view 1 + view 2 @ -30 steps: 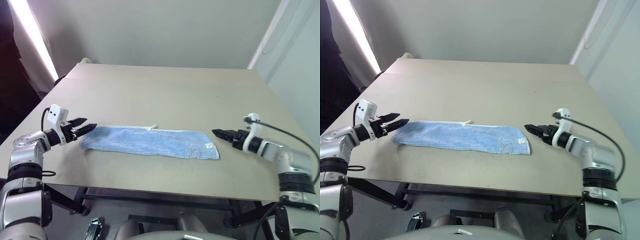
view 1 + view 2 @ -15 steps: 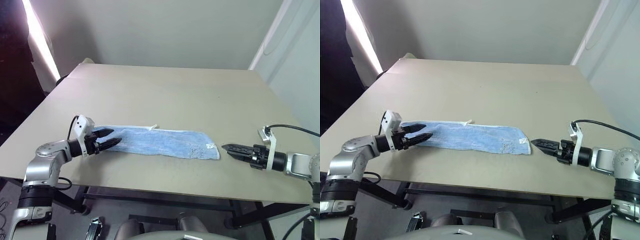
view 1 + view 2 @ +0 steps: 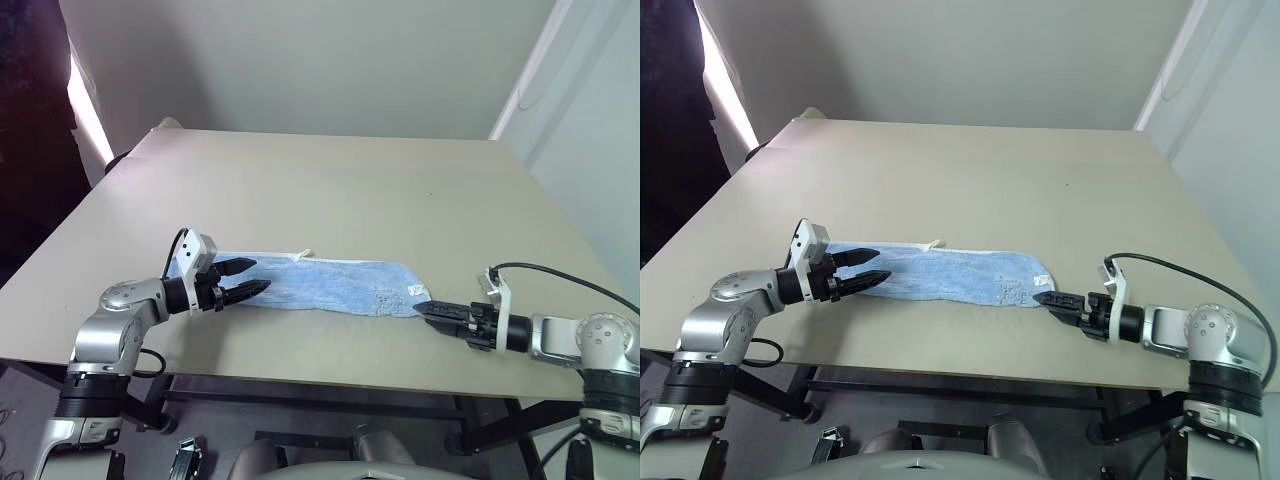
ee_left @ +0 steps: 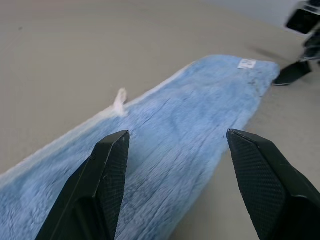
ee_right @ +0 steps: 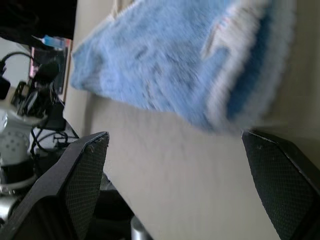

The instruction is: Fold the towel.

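Closing in from both ends now. Right gripper [image 3: 428, 309] down low at the near right edge of the beige tabletop [image 3: 330, 190], having swung in and dropped from where it hovered off the end a second ago; black fingers [image 5: 82, 175] spread wide, tips right at the labelled corner of the small light-blue terry cloth towel [image 3: 330, 283], nothing pinched yet. Left gripper [image 3: 247, 277] across on the other side, slid inward from beyond the towel's left end to above the cloth itself; fingers [image 4: 107, 170] parted, empty, blue pile visible between them. Towel lying flat in a long strip across the near half of the tabletop, whitish hem along the far edge, unchanged and already folded lengthwise. Looks like grasp setup at both ends; next fold not yet begun.
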